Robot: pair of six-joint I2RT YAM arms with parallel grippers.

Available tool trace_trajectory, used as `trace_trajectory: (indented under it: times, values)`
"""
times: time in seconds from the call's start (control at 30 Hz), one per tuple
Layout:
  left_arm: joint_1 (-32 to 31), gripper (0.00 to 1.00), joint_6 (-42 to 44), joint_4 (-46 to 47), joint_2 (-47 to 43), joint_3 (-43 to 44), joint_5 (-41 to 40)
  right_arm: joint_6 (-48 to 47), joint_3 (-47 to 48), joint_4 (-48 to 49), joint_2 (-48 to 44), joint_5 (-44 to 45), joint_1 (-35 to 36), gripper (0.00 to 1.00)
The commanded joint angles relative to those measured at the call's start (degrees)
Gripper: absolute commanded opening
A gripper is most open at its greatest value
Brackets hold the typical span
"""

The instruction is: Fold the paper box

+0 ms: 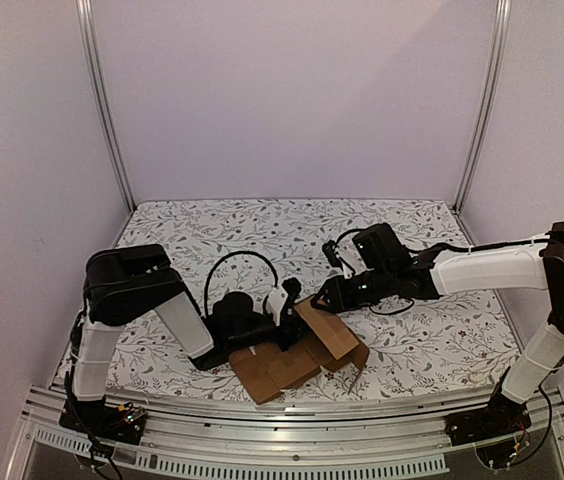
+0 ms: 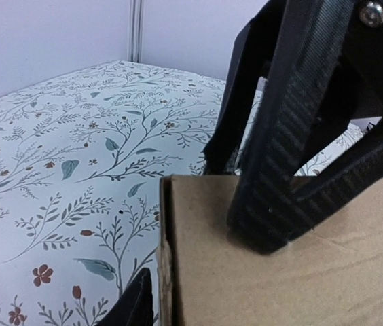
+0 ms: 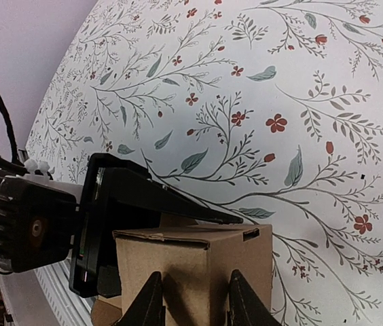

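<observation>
Two robot arms meet at the paper box [image 1: 307, 352], which sits near the front edge of a floral-patterned table [image 1: 432, 345]. Only the overhead view takes in the whole layout. There the left gripper [image 1: 284, 305] and right gripper [image 1: 322, 292] flank the brown cardboard from opposite sides, part of it lying flat and part raised into a carton shape.

The right wrist camera adds that the right gripper's narrowly set fingertips [image 3: 149, 302] pinch an upright cardboard wall with a small slit near its top edge. The left wrist camera shows a ribbed black pad [image 2: 266, 204] pressed against a plain panel.

Whether the left gripper grips the cardboard cannot be told. Just one of its fingertips shows, beside the panel's edge. Both wrist views cut off the lower part of the box.
</observation>
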Motion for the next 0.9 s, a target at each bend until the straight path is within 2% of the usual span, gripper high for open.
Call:
trace_trajectory:
  times: [0.0, 0.23, 0.33, 0.37, 0.87]
  values:
    - [0.57, 0.34, -0.04, 1.03, 1.48, 1.04, 0.17, 0.7, -1.34, -1.49, 0.33, -0.6, -0.13, 0.3]
    - [0.57, 0.18, -0.01, 0.08, 1.72, 2.08, -0.51, 0.79, -1.1, -1.38, 0.6, -1.18, -0.17, 0.3]
    - [0.57, 0.02, 0.13, -1.12, 1.33, 2.61, -1.34, 0.84, -0.99, -1.49, 0.65, -1.46, -0.13, 0.3]
    - [0.49, 0.0, 0.43, -1.82, 1.17, 2.86, -1.52, 0.84, -0.99, -1.43, 0.68, -1.42, -0.14, 0.3]
    - [-0.22, 0.0, 3.54, -3.85, -0.92, 2.3, -5.58, 1.1, -1.43, -1.43, -0.25, -1.1, -0.2, 0.34]
